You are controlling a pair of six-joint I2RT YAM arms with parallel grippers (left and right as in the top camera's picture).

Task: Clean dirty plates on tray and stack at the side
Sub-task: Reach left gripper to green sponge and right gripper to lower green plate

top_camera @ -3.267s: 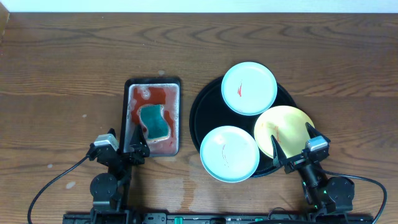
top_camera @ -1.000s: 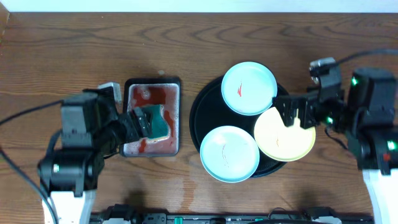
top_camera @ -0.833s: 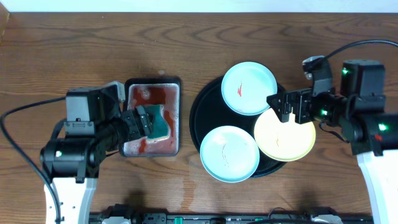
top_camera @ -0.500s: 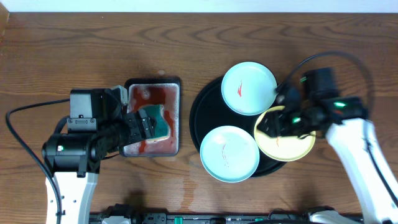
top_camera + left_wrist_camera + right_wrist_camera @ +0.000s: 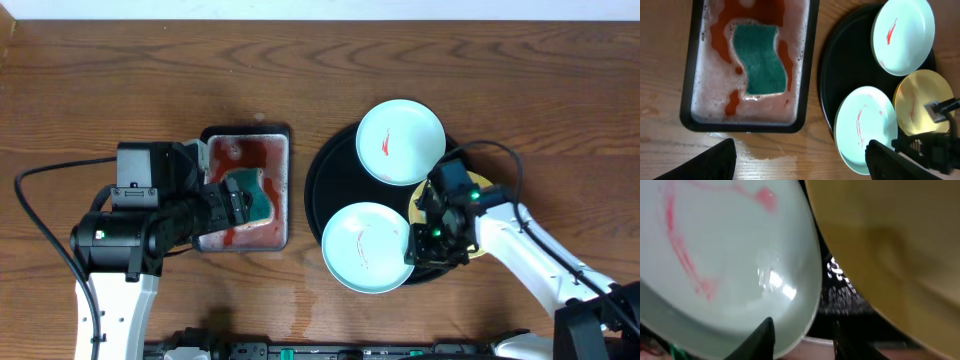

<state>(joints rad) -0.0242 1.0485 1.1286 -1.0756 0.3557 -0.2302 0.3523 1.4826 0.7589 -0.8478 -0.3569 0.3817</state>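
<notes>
Wood surface: brown grain carries everything you see, and its far edge shows at the top of your overhead view.
Left end effector: spread wide and holding nothing, over the left part of the rectangular tray. In your overhead view its tips merge with the dark left arm.
Rectangular tray: black, filled with reddish foamy water, with a green sponge lying in it.
Round tray: black, just right of the rectangular one, bearing all three plates.
Far mint plate: red smear, overhanging the far rim.
Near mint plate: thin red smears, overhanging the near rim.
Yellow plate: on the tray's right side. Overhead, the right arm hides most of it.
Right end effector: fingers apart, astride the near mint plate's right rim. Your wrist view is blurred, so contact cannot be told.
</notes>
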